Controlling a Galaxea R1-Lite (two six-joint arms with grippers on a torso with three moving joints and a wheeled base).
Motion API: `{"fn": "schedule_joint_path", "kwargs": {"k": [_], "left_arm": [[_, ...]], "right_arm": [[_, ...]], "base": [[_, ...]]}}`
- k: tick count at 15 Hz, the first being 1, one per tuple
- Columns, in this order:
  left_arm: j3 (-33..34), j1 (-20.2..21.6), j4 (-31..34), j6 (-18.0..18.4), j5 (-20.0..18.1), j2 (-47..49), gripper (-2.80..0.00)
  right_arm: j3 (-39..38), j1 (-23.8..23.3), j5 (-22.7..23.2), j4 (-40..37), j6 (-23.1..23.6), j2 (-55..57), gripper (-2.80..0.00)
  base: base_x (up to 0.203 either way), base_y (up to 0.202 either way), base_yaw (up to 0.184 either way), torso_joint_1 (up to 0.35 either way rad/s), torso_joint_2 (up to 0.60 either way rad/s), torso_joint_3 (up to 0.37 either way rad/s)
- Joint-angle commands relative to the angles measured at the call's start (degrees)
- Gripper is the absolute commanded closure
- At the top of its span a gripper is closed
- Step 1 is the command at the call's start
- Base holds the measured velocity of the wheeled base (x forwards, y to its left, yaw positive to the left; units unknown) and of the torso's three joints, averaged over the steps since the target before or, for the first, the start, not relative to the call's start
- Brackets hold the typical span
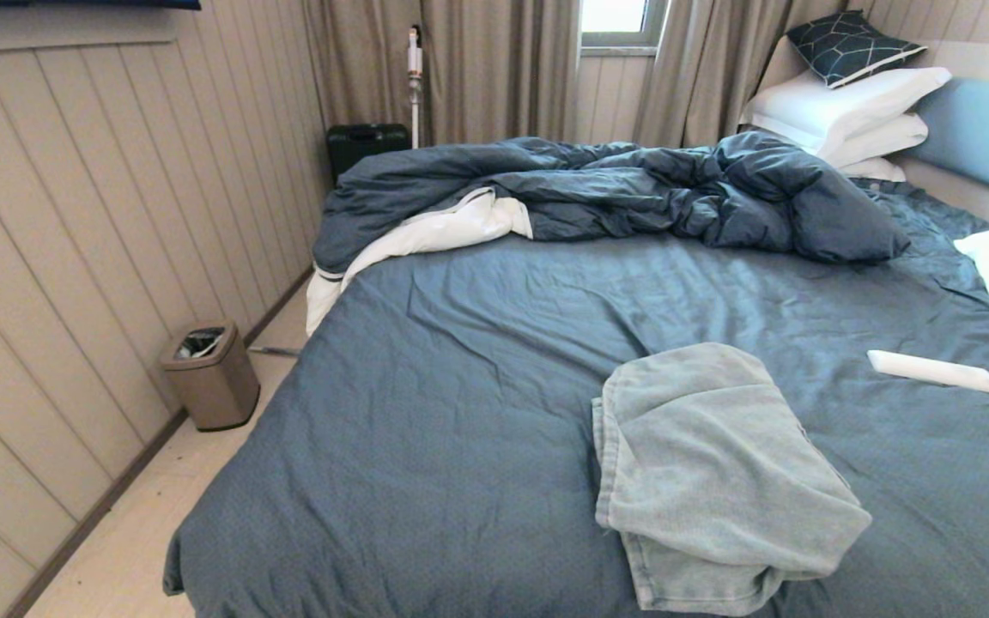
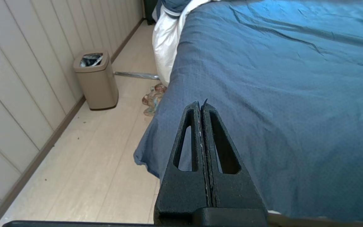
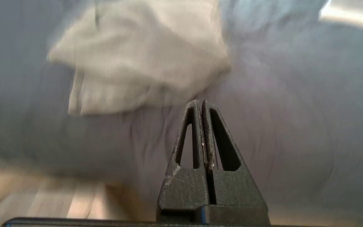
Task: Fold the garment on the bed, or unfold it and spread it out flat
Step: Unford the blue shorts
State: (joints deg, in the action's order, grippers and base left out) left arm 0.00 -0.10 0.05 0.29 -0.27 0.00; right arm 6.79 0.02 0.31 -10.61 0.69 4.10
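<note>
- Low at the near side of the bed [image 1: 477, 360], the right gripper [image 3: 199, 104] has its fingers [image 3: 187, 135] pressed together with nothing between them; it hangs above the slate-blue sheet [image 3: 295, 126], pointed toward the garment [image 3: 137, 56] and not touching it.
- Off to the left, the left gripper [image 2: 200, 105] also has its fingers [image 2: 186, 138] pressed together and empty. It sits by the bed's near left corner, over the edge where the sheet drops to the pale floor [image 2: 99, 164].
- Neither arm shows in the head view, but the right one is moving near the garment.
- Further out, the garment [image 1: 709, 472] lies on the near right part of the bed, a pale folded-over bundle with layered edges showing at its near end. It lies well apart from the duvet [image 1: 632, 189] heaped at the far side.
- Just beyond the garment, to the right, lies a slim white object [image 1: 932, 371]; what it is cannot be told. White pillows [image 1: 846, 112] and a dark patterned cushion [image 1: 851, 45] are stacked at the headboard [image 1: 988, 137].
- Beside the bed on the floor stands a tan bin [image 1: 211, 373] against the panelled wall.
- Progress, as a judgement: nothing has been done to the garment yet. It is doubled over, so unfolding and spreading it flat looks like the likely job.
- Left to do: reach it, open the fingers, take an edge, and draw the layers apart and smooth them on the sheet.
</note>
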Motion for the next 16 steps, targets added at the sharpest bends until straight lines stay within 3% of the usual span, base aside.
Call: {"fn": "schedule_joint_path", "kwargs": {"k": [1, 6, 11, 13, 16], "left_arm": [[0.00, 0.01, -0.05, -0.03, 0.00, 0.09, 0.00], [0.00, 0.01, -0.05, -0.03, 0.00, 0.09, 0.00], [0.00, 0.01, -0.05, -0.03, 0.00, 0.09, 0.00], [0.00, 0.01, -0.05, -0.03, 0.00, 0.09, 0.00], [0.00, 0.01, -0.05, -0.03, 0.00, 0.09, 0.00]], "right_arm": [[7.14, 0.24, 0.53, 0.51, -0.14, 8.68, 0.00], [24.94, 1.50, 1.91, 0.92, -1.06, 32.27, 0.00], [45.35, 3.49, 2.27, 3.70, -9.87, 61.60, 0.00], [54.24, 5.77, 2.11, 0.19, -12.01, 72.50, 0.00], [64.67, 10.60, 0.51, -10.95, -13.26, 85.55, 0.00]], "base": [[0.000, 0.000, 0.000, 0.000, 0.00, 0.000], [0.000, 0.000, 0.000, 0.000, 0.00, 0.000], [0.000, 0.000, 0.000, 0.000, 0.00, 0.000], [0.000, 0.000, 0.000, 0.000, 0.00, 0.000], [0.000, 0.000, 0.000, 0.000, 0.00, 0.000]]}}
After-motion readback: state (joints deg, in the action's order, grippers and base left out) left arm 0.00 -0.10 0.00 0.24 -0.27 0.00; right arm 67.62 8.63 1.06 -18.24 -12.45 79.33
